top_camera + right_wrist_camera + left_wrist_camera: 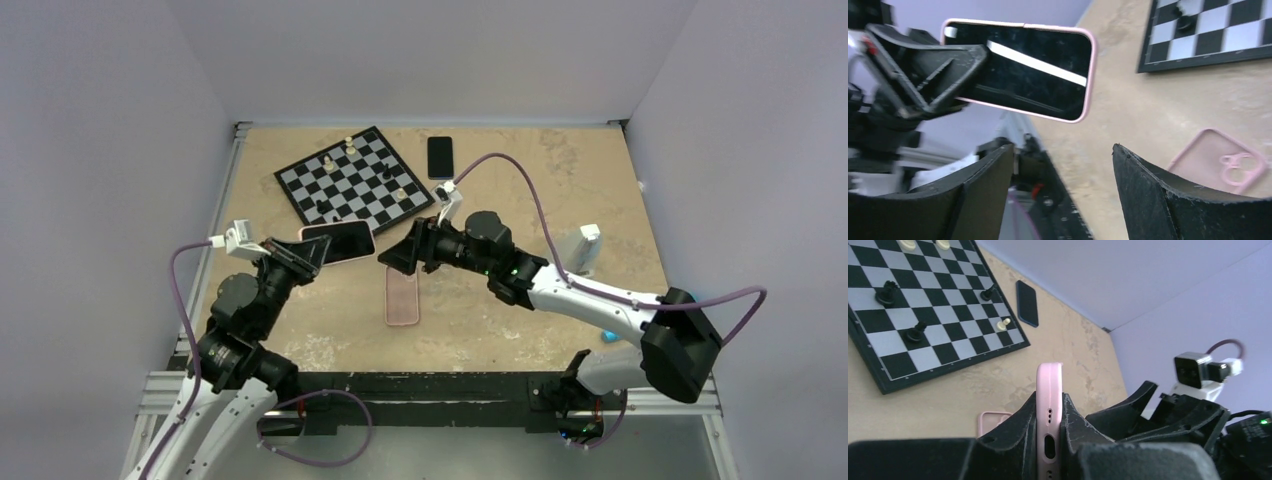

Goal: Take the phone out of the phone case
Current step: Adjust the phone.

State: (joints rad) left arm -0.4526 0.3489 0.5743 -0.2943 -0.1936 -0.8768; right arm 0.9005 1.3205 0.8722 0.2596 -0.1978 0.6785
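On your left, the left claw (303,253) is pressed tight on one short end of the pink-rimmed phone (343,241). It holds the phone up off the table (560,190), dark screen showing from above and the other end sticking out free. I cannot tell whether that pink rim is a case or the phone's own frame, so settle that before you commit. Behind it the chessboard (355,182) lies on the table with a few pieces on it.

Below and just right of the raised phone, a loose pink case (402,300) lies flat on the table, and it looks empty. Next comes the right claw (388,258), spread wide, facing the phone's free end without touching it.

If a case is on the phone, bring the right claw onto a corner of the rim at the free end. Catch only the lip, not the body, and peel it away from the screen slowly. The left claw grips one end only, so a hard pull could lever the phone loose. Work low over the table.

Further right a dark phone (439,156) lies flat beside the chessboard; leave it alone.
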